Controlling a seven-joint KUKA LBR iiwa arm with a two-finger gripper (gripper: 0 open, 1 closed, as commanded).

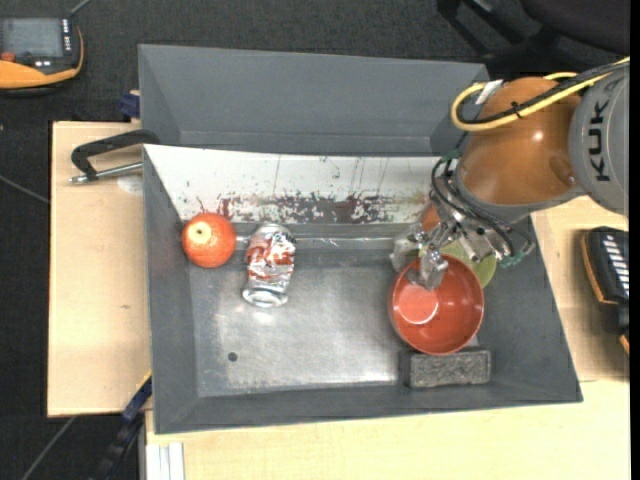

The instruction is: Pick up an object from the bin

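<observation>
While the arm reached in from the right, the claw hung low over the back rim of a red bowl. It looked as if the claw met the rim there, but I could not be sure that it touched. I also could not tell if the claw was apart or together, for its tip was small and dark against the red.

The bowl stood upright on the right side of the grey bin, close to the front wall. Its inside was smooth, with a pale round patch at the bottom.

Just behind the bowl, a bit of something yellow-green peeked out from under the wrist. I could not tell what it was.

Just in front of the bowl lay a flat grey block. It was down by the front wall, very near the bowl's edge.

Above the claw sat the fat orange cover of the wrist. A yellow cable looped over the top of it.

Well apart from all this, on the left side of the bin, sat a red-orange apple. It was near the back wall, with its dimple facing up. Just beside it, to the right, lay a crushed red and white can.

Brown specks ran along the back wall of the bin.
</observation>
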